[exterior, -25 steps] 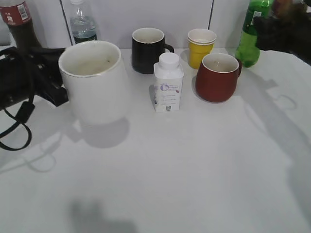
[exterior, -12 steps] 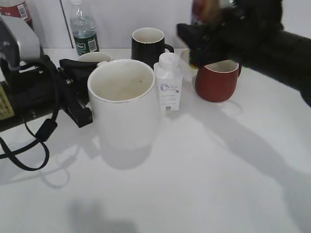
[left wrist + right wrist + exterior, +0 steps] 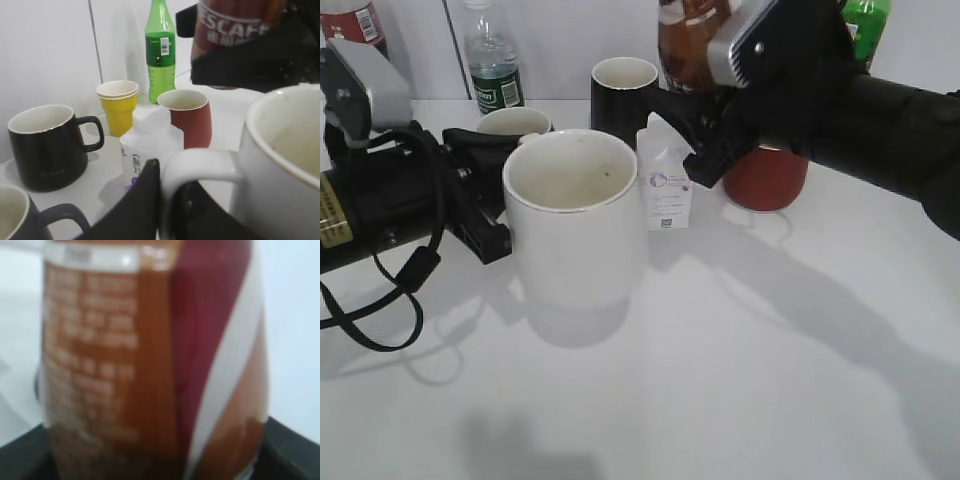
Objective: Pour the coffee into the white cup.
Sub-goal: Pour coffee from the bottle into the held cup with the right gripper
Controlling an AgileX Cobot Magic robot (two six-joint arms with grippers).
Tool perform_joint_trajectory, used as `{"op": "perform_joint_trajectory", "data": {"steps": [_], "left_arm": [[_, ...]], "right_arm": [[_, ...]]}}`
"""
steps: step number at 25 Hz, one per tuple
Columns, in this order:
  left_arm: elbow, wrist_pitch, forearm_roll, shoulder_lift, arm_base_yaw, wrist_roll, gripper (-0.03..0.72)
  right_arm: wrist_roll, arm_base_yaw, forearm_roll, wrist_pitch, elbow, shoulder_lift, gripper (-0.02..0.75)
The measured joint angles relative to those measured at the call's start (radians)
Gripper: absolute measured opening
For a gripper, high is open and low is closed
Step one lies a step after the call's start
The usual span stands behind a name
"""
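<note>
- Nearest you in the exterior view is the large plain white ceramic mug [image 3: 576, 215], held upright above the smooth white tabletop [image 3: 720, 380], its wide mouth open to the ceiling and its inside looking dry and empty.
- Your left tool [image 3: 165, 200] is clenched on that mug's thick white handle [image 3: 200, 167], black fingers closed either side of the loop, so the mug is steadied from its left.
- The relation that matters: the coffee bottle [image 3: 692, 40] hangs above and behind-right of the mug's mouth. Its long axis looks close to upright, and its neck is cut off by the top of the frame.
- Your right tool [image 3: 705, 125] is grasping that bottle around its lower body; the wrist view shows only blurred brown-and-white label [image 3: 150, 360] against a black finger below.
- The right arm is the one placed to pour. You would likely need to bring the bottle forward and to the left, then tip it towards the mug.
- The bottle is clear glossy plastic with a curved waist, holding brown liquid; the mug is heavy, glazed and straight-walled.
- Just behind the mug sits a small white capped carton-bottle [image 3: 665, 185], close under the right tool and a possible knock hazard.
- Further back stand a dark red mug [image 3: 765, 180], a black mug [image 3: 620, 90], a yellow paper cup [image 3: 119, 106], and a green soda bottle [image 3: 160, 50].
</note>
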Motion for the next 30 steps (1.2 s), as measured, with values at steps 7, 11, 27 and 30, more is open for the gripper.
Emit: {"op": "perform_joint_trajectory", "data": {"steps": [7,11,27,30], "left_arm": [[0.0,0.0,-0.024,0.0,0.0,0.0,0.041],[0.0,0.0,-0.025,0.0,0.0,0.0,0.041],[0.0,0.038,0.032,0.0,0.0,0.0,0.041],[0.0,0.045,0.041,0.0,0.0,0.0,0.041]], "right_arm": [[-0.263,0.0,-0.001,0.001,0.0,0.0,0.529],[-0.44,0.0,-0.003,0.001,0.0,0.0,0.529],[-0.815,0.0,-0.003,-0.017,0.0,0.0,0.529],[-0.86,0.0,-0.003,-0.042,0.0,0.0,0.529]]}}
